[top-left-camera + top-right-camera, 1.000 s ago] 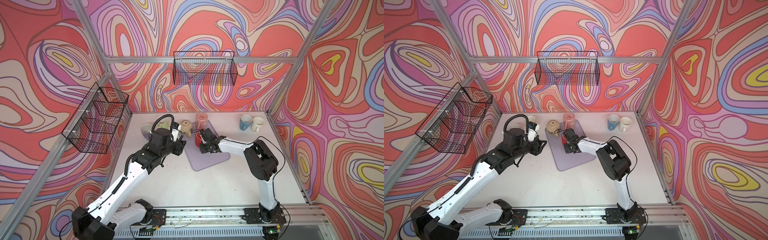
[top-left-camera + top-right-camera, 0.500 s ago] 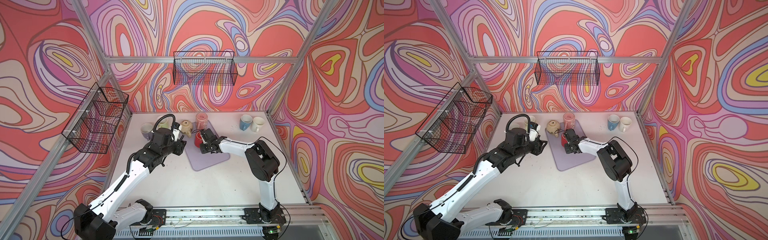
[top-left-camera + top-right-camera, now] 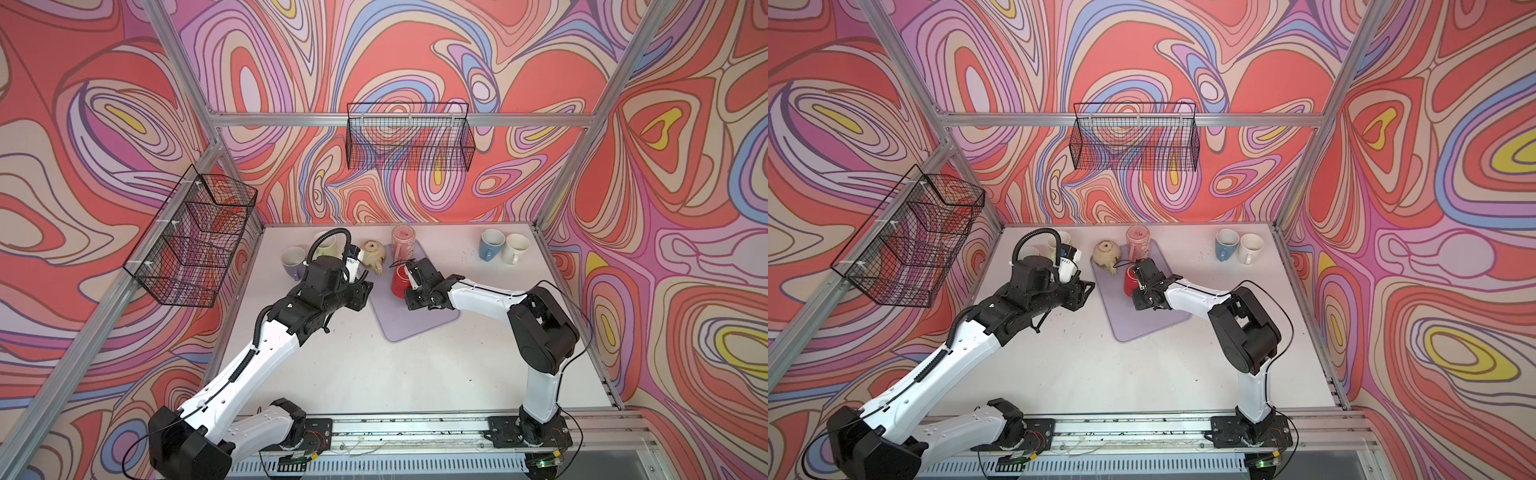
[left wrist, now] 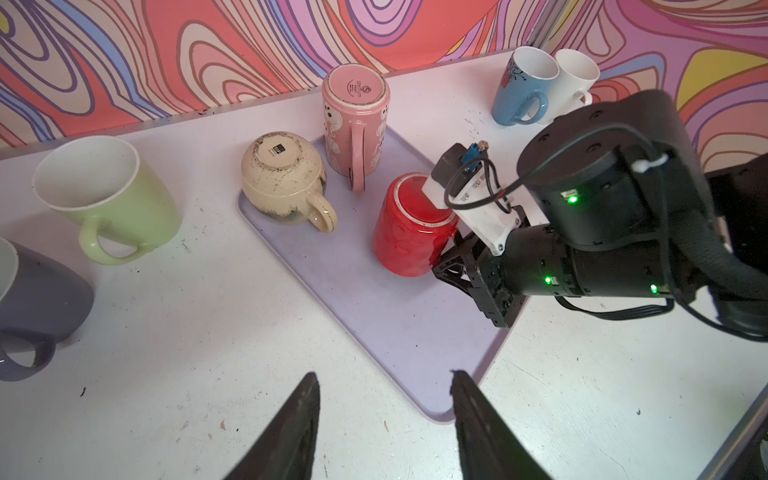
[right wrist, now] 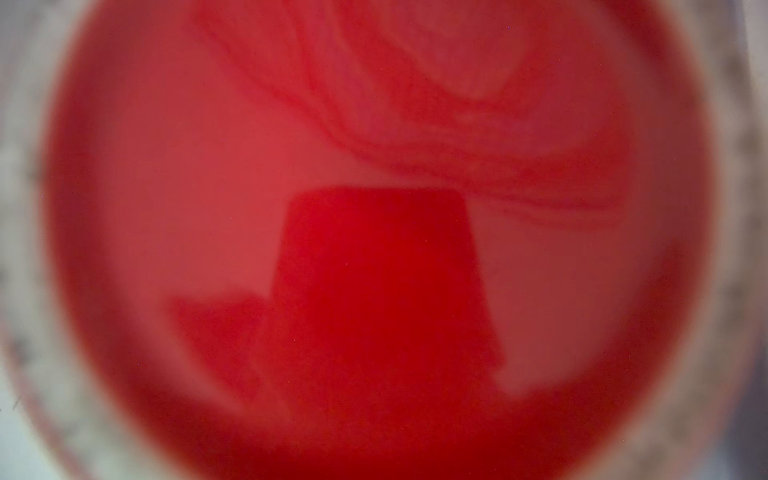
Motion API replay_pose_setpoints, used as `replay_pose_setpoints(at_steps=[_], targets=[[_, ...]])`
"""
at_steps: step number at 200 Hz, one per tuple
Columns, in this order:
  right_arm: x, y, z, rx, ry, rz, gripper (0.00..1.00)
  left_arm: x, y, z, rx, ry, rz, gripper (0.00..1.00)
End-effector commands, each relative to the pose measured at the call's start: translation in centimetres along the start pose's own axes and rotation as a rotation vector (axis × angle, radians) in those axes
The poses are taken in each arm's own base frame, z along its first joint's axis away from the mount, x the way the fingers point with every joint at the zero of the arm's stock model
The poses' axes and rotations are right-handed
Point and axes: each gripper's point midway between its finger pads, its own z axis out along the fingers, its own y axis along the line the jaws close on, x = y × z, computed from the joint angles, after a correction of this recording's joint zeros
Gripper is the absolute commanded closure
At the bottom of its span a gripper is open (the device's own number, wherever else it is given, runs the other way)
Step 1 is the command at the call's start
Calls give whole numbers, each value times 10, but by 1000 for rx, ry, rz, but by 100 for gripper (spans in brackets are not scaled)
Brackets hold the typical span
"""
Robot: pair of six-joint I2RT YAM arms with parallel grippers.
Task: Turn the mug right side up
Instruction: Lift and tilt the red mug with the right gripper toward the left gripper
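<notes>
On the white counter (image 3: 374, 374) a lavender mat (image 3: 419, 323) is laid, and on it the red mug (image 4: 409, 232) is stood upside down. The right pincer (image 4: 448, 249) is set against the mug's side with its fingers hidden; its grip cannot be told. The left pincer (image 4: 383, 376) is held spread beside the mat.

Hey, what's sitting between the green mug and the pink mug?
The beige mug, upside down, sits between the green mug and the pink mug; the left wrist view shows it.
</notes>
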Motion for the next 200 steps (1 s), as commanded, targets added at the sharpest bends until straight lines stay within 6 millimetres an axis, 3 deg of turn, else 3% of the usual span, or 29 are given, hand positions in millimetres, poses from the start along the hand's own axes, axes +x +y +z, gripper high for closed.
replay_pose_setpoints(at_steps=[1,66,70,158,193,200], targets=[[-24,12,-20,-49,-101,8,94,-4,2,0,-2,-6,5,46],[-24,14,-37,-84,-142,28,95,-3,2,1,-3,-4,4,47],[-31,16,-48,-98,-170,32,95,-3,2,0,-3,-5,4,46],[-42,16,-105,-362,-305,153,96,-7,-6,-2,44,-29,-64,46],[-46,10,-125,-438,-351,180,96,9,-13,2,115,-43,-177,46],[-46,10,-129,-453,-357,181,96,5,-16,1,140,-72,-196,46]])
